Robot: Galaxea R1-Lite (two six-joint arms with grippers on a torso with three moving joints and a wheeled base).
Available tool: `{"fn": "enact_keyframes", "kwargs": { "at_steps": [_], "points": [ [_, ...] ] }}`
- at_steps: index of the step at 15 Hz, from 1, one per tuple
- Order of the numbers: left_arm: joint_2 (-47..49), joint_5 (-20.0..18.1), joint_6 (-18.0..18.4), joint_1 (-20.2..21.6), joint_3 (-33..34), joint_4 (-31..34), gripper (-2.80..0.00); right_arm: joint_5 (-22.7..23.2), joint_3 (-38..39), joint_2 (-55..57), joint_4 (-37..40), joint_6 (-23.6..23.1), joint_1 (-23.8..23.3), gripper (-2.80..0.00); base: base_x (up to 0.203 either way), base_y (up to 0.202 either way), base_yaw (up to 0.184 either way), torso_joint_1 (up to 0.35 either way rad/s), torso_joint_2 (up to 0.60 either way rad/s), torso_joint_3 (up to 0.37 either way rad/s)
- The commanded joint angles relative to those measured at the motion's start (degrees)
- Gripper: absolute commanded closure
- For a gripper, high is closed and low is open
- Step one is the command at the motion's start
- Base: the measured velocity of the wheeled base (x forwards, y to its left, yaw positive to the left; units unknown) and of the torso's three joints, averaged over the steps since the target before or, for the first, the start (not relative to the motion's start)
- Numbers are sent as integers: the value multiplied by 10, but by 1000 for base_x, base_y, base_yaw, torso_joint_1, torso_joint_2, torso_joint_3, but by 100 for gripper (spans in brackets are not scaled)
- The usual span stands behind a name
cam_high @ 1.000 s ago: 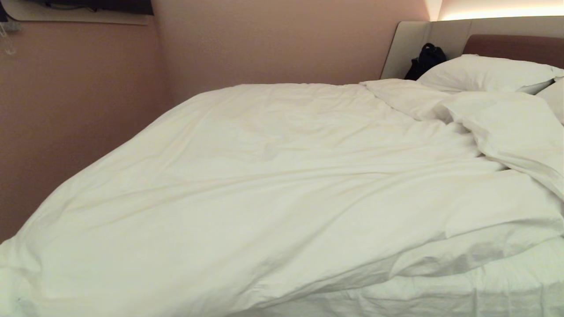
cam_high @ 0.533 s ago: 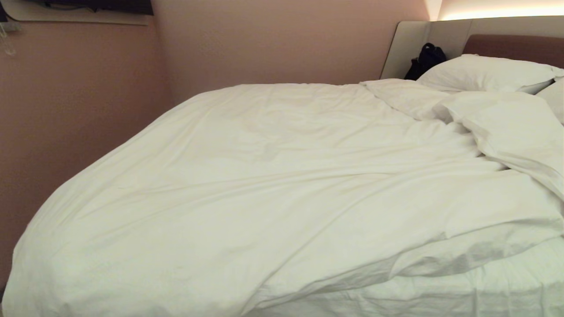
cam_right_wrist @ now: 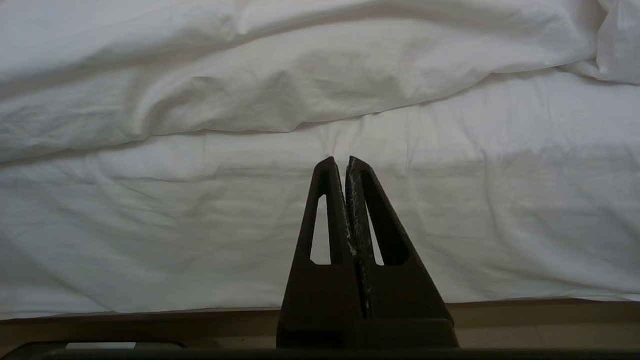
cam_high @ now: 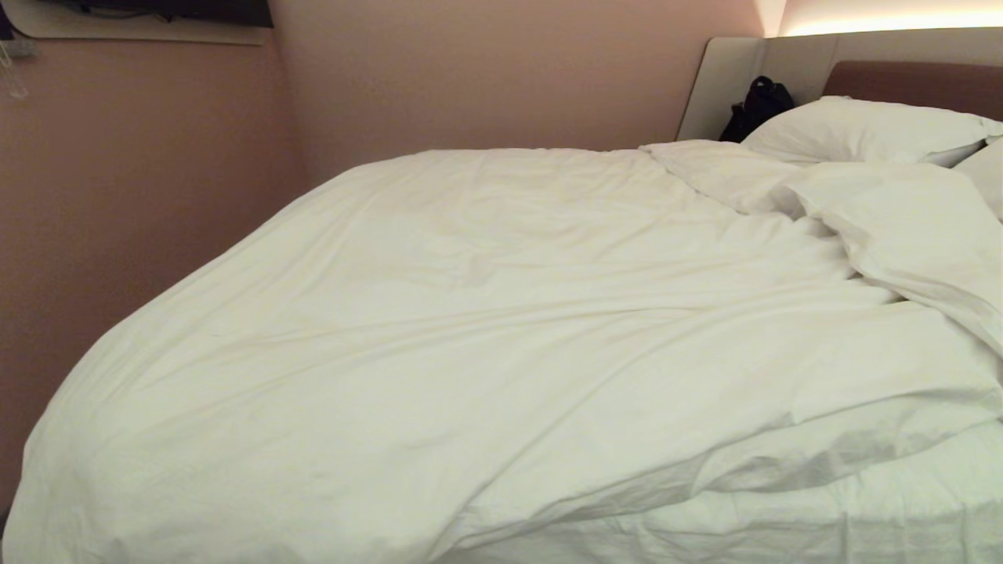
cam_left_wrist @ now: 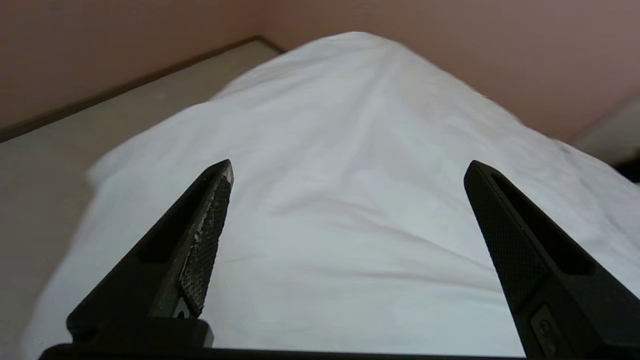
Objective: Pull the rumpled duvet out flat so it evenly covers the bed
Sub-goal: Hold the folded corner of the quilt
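The white duvet (cam_high: 470,329) lies over most of the bed, with long soft creases. Its corner near the pillows is folded back on itself (cam_high: 901,227). Along the near right side the bed's white sheet (cam_high: 901,509) lies bare. No arm shows in the head view. My left gripper (cam_left_wrist: 348,167) hangs open and wide above the duvet (cam_left_wrist: 350,150) near its foot corner, with nothing between its fingers. My right gripper (cam_right_wrist: 341,161) is shut and empty. It points at the bed's side, below the duvet's hanging edge (cam_right_wrist: 300,75).
White pillows (cam_high: 862,129) lie against the brown headboard (cam_high: 917,82), with a black bag (cam_high: 756,106) beside them. Pink walls stand close along the bed's far side and foot. Beige floor (cam_left_wrist: 40,165) runs beside the foot corner. The platform base (cam_right_wrist: 550,312) edges the mattress.
The duvet's near left corner reached the head view's left edge a second ago. It has since dropped and drawn in, and the wall now shows beside it. The rest of the duvet lies as before.
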Motion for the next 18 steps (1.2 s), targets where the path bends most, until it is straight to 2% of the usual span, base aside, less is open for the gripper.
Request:
{"fn": "enact_keyframes", "kwargs": {
  "at_steps": [1, 3, 4, 5, 14, 16, 18],
  "points": [
    [-14, -4, -22, -47, -27, 0, -280, 0, 0, 1, 0, 0, 0, 0, 0, 0, 0, 0, 0, 0],
    [-16, -6, -34, -62, -33, 1, -280, 0, 0, 1, 0, 0, 0, 0, 0, 0, 0, 0, 0, 0],
    [-18, -10, -34, -63, -34, 0, -78, 0, 0, 1, 0, 0, 0, 0, 0, 0, 0, 0, 0, 0],
    [-19, -14, -35, -63, -35, 0, 0, 0, 0, 1, 0, 0, 0, 0, 0, 0, 0, 0, 0, 0],
    [-44, -22, -34, -63, -29, 2, 0, 0, 0, 1, 0, 0, 0, 0, 0, 0, 0, 0, 0, 0],
    [-85, -11, -32, -62, -13, 1, 0, 0, 0, 1, 0, 0, 0, 0, 0, 0, 0, 0, 0, 0],
    [-132, 35, -30, -59, 0, 1, 0, 0, 0, 1, 0, 0, 0, 0, 0, 0, 0, 0, 0, 0]
  ]
}}
